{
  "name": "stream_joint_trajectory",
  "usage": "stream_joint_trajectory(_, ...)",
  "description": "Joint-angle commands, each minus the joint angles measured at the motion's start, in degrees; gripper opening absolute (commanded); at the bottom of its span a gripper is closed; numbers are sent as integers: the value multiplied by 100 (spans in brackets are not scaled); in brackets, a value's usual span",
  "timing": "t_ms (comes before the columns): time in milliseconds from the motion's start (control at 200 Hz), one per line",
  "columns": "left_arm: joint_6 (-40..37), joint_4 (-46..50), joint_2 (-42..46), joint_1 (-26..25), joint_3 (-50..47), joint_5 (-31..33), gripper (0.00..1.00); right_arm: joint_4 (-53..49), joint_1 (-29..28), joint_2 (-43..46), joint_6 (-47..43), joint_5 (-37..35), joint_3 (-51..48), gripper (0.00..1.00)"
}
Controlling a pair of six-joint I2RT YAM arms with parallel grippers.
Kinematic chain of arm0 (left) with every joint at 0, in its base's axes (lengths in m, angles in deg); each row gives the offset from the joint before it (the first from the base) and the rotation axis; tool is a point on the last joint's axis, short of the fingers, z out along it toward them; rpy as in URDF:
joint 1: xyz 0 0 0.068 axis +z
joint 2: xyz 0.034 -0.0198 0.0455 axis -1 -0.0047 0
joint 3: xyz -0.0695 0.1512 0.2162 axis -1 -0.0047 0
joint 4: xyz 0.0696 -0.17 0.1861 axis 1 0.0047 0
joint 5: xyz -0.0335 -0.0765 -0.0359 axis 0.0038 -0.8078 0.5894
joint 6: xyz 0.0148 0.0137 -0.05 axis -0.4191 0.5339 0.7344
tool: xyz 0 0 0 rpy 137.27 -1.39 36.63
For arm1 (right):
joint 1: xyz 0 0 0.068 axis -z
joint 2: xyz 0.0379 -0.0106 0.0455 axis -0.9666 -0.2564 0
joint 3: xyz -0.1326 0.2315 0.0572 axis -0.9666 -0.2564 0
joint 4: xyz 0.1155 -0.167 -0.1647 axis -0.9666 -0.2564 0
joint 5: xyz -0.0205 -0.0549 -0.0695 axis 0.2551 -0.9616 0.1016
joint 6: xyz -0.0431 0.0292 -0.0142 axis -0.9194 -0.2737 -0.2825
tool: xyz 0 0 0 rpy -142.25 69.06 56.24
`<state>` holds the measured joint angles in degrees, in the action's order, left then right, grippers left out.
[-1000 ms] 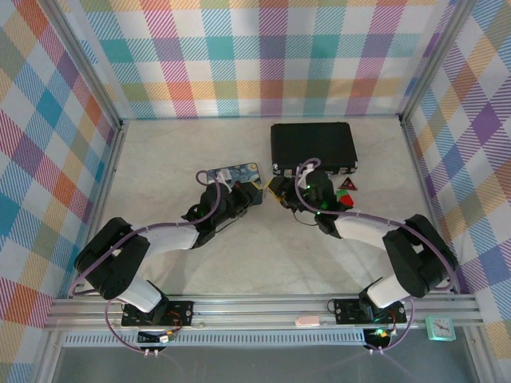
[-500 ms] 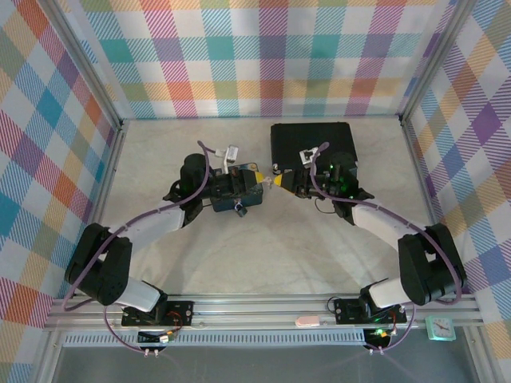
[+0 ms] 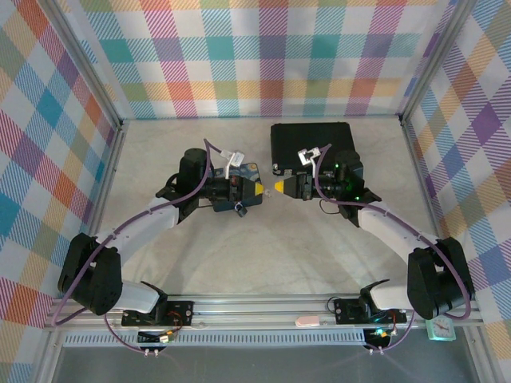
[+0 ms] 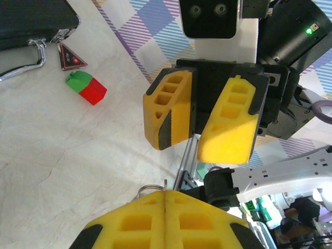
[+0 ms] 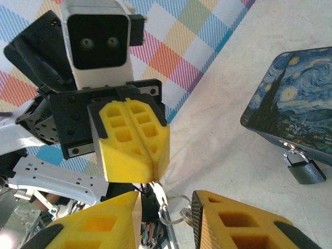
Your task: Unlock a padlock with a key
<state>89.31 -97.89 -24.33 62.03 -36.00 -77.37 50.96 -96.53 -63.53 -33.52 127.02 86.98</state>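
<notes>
The left gripper (image 4: pixel 164 199) is pinched tight, with the thin silvery key (image 5: pixel 163 206) and its ring poking out of the yellow tips. Nose to nose with it, the right gripper (image 4: pixel 195 140) has its jaws narrowly apart, and the key's ring sits in that gap; I can't tell if they touch it. Both hang above the pale table (image 4: pixel 62 155). The padlock (image 5: pixel 304 169) dangles closed from the front edge of the Starry Night tin (image 5: pixel 295 104), near the left arm. Beyond lie a red-and-green block (image 4: pixel 86 87) and the black case (image 3: pixel 313 144).
</notes>
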Motion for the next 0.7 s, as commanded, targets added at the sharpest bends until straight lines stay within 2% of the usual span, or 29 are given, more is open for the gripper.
stream_joint_trajectory(0,-170,17,101,-22,193,-206,0,410,-49,49,46,274,-58,31)
stream_joint_trajectory(460,160,-417,163,-112,42,-166,0,631,-383,-302,144,332,-160,29)
stream_joint_trajectory(565,198,-461,143,-112,33,-161,0,669,-428,-322,178,347,-159,22)
stream_joint_trajectory(695,202,-470,154,-113,36,-131,0,742,-447,-347,247,349,-181,20)
